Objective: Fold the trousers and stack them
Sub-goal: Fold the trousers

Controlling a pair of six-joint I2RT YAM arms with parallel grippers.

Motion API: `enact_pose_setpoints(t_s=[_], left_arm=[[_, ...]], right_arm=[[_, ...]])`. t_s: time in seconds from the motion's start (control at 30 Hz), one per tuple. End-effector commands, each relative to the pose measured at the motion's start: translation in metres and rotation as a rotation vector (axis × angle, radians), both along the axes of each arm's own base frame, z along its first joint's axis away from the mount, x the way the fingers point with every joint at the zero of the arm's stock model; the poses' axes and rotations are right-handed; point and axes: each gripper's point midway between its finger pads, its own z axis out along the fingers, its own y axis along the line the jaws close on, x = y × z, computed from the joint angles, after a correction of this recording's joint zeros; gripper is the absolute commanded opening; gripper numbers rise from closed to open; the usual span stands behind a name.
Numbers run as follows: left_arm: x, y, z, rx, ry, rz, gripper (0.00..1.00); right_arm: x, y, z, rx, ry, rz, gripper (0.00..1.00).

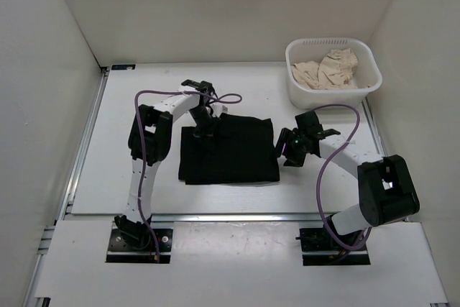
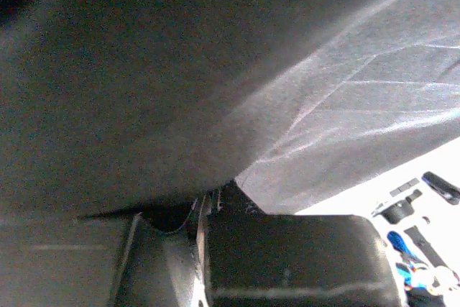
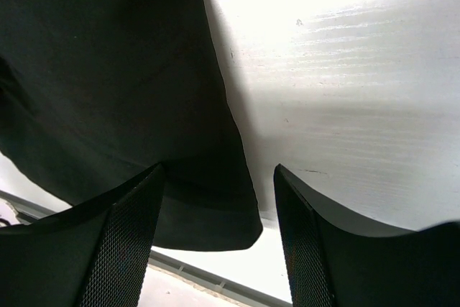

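Note:
The black trousers [image 1: 230, 152] lie folded into a flat rectangle in the middle of the white table [image 1: 122, 106]. My left gripper [image 1: 203, 131] is at their far left corner. In the left wrist view its jaws [image 2: 201, 213] are closed together on an edge of the dark fabric [image 2: 215, 70], which fills most of that view. My right gripper [image 1: 285, 152] is low at the trousers' right edge. In the right wrist view it [image 3: 218, 170] is open and holds nothing, its fingers straddling the edge of the trousers [image 3: 108, 70] above the table.
A white basket [image 1: 330, 42] with a beige cloth garment [image 1: 327, 70] stands at the far right corner. White walls enclose the table on three sides. A metal rail [image 1: 215, 215] runs along the table's near edge.

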Motion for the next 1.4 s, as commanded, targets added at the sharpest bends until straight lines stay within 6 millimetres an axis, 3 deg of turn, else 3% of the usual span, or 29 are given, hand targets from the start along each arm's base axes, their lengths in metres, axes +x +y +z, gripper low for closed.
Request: enact_pose_setpoints(t_s=[0.0,0.03,0.2,0.3,0.37,0.4,0.5,0.53,0.6,0.63,0.67,0.77,0.8,0.83,0.93,1.03,1.13,1.23,1.37], left_arm=[[0.010,-0.011,0.020,-0.068,-0.011,0.007,0.14],[0.013,-0.012,0.027,-0.077,-0.032,0.006,0.14],[0.033,-0.026,0.110,-0.144,-0.260,-0.023,0.14],[0.029,-0.041,0.176,-0.197,-0.447,-0.067,0.14],[0.029,-0.031,0.205,-0.169,-0.558,-0.059,0.14],[0.024,-0.023,0.231,-0.173,-0.630,-0.049,0.14],[0.015,0.031,0.219,-0.066,-0.614,0.043,0.14],[0.001,0.049,0.187,-0.023,-0.508,0.066,0.14],[-0.002,0.078,0.155,0.017,-0.422,0.139,0.14],[-0.006,0.107,0.123,0.062,-0.336,0.214,0.14],[0.008,0.116,0.109,0.053,-0.355,0.253,0.14],[0.019,0.144,0.065,0.029,-0.284,0.360,0.14],[0.036,0.147,0.056,0.019,-0.337,0.374,0.14],[0.039,0.150,0.041,0.026,-0.313,0.382,0.14],[0.049,0.148,0.021,0.019,-0.279,0.381,0.14],[0.055,0.148,0.020,0.018,-0.284,0.381,0.14],[0.064,0.153,0.029,0.023,-0.318,0.391,0.14],[0.067,0.154,0.050,0.020,-0.378,0.394,0.14],[0.079,0.143,0.106,0.004,-0.536,0.363,0.14]], right_arm=[[0.000,-0.001,-0.003,0.002,0.004,-0.012,0.67],[-0.003,-0.003,-0.007,-0.001,0.014,-0.012,0.67],[-0.004,-0.007,-0.011,-0.012,0.021,-0.025,0.73],[-0.005,-0.012,-0.012,-0.028,0.024,-0.030,0.79],[0.000,-0.011,-0.006,-0.024,-0.001,-0.022,0.80],[0.000,-0.011,-0.006,-0.024,-0.001,-0.022,0.82],[0.009,-0.007,0.004,-0.007,-0.030,-0.009,0.83],[0.009,-0.007,0.004,-0.007,-0.031,-0.009,0.84],[0.017,0.002,0.017,0.014,-0.062,0.010,0.84],[0.018,0.008,0.021,0.021,-0.070,0.016,0.84],[0.029,0.010,0.031,0.025,-0.109,0.010,0.86],[0.040,0.021,0.038,0.043,-0.139,0.021,0.86],[0.041,0.026,0.043,0.048,-0.150,0.033,0.86],[0.044,0.033,0.045,0.052,-0.156,0.047,0.86],[0.044,0.042,0.045,0.050,-0.147,0.070,0.86],[0.044,0.044,0.047,0.040,-0.153,0.083,0.86],[0.044,0.062,0.055,0.096,-0.180,0.140,0.86],[0.041,0.077,0.049,0.144,-0.146,0.180,0.86],[0.042,0.097,0.041,0.174,-0.118,0.198,0.86]])
